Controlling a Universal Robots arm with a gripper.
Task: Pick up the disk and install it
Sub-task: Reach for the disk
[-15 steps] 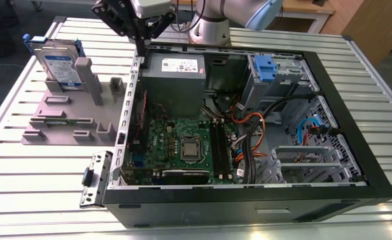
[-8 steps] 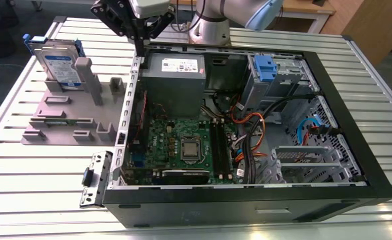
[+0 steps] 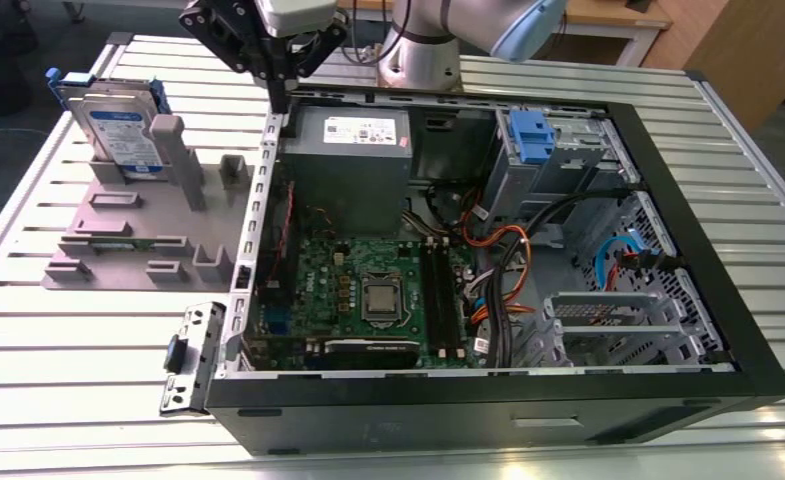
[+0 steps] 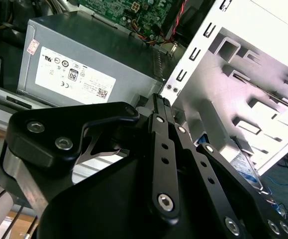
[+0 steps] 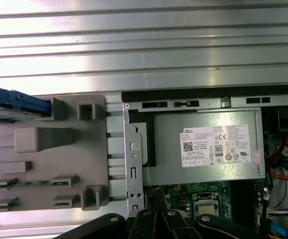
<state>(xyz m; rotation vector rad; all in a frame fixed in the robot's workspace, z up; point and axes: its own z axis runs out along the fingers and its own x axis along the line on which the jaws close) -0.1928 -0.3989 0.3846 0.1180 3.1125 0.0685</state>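
I'm hovering my gripper (image 3: 279,105), closed and empty, above the computer case (image 3: 499,400) edge; the disk (image 3: 119,130) is standing at nine o'clock in the exterior view.

Open black computer case (image 3: 499,410) on slatted metal table (image 3: 72,350), grey power supply (image 3: 345,160) beside green motherboard (image 3: 365,290), grey plastic fixture (image 3: 125,230) alongside

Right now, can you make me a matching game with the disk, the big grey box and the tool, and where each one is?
Things:
1. disk
2. big grey box
3. tool

Places:
A. inside the computer case
B. above the case's wall, holding nothing
C. standing upright in the grey holder beside the case

Pairs: 1-C, 2-A, 3-B.
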